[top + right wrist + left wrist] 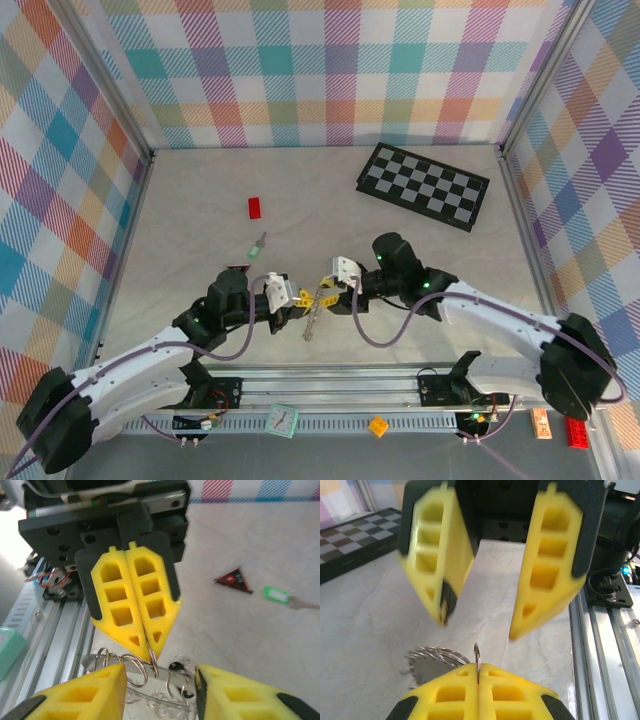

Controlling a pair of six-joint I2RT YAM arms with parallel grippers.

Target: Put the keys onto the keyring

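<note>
My left gripper (478, 669) is shut on one thin silver ring of the keyring (436, 655), which hangs in a cluster of coils above the table. The same left gripper (150, 652) shows from the right wrist, pinching the keyring (135, 672). My right gripper (160, 672) faces it, open, with the coils and a flat silver strip (105, 661) between its fingers (75, 695). From above, the left gripper (298, 298) and the right gripper (330, 288) meet tip to tip over the dangling keyring (313, 322). The light green key (259, 245) lies on the table. I cannot pick out the black key.
A small red brick (254, 207) lies beyond the green key. The chequered board (425, 183) sits at the back right. A dark red triangular scrap (234, 579) lies near the green key (276, 595). The metal rail (330, 385) runs along the near edge.
</note>
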